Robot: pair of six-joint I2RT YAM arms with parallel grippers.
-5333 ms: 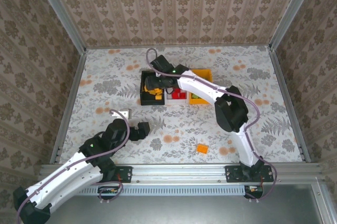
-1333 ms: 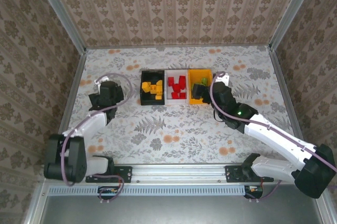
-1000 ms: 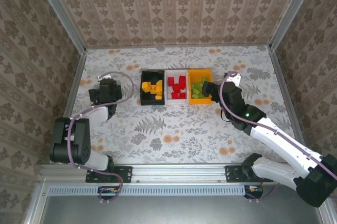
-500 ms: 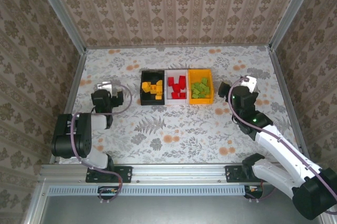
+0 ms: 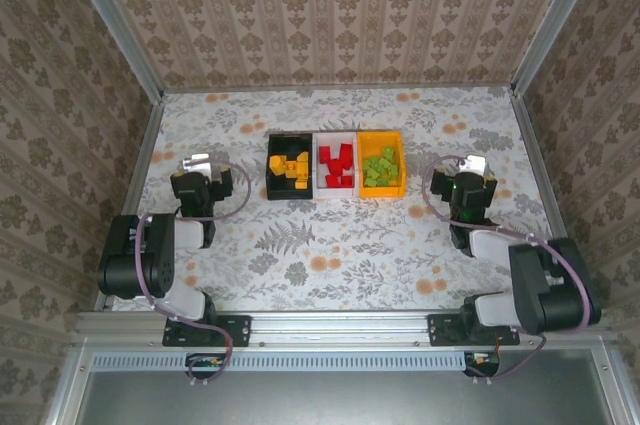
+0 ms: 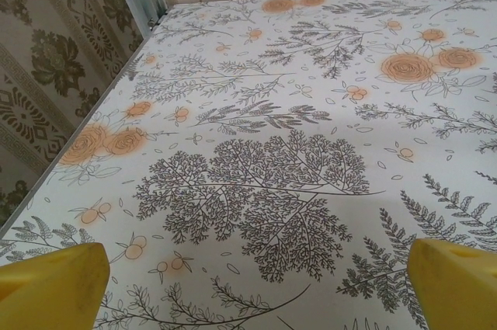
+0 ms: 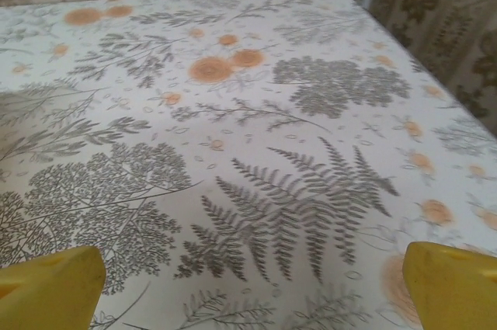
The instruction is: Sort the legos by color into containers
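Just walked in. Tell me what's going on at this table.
Two robot arms are on a color-sorting job, and it looks done. Every brick in sight lies in a bin: orange bricks in the black bin, red bricks in the white bin, green bricks in the orange bin. The left gripper and right gripper are both open and empty, held low over the table on either side of the bins.

The left hand [image 6: 252, 287] and right hand [image 7: 252, 287] have their yellow fingertips [image 6: 46, 287] cut off by the lower frame corners — from above, the legos [image 5: 380, 167] heaped in the containers [image 5: 381, 192] are too small to count.
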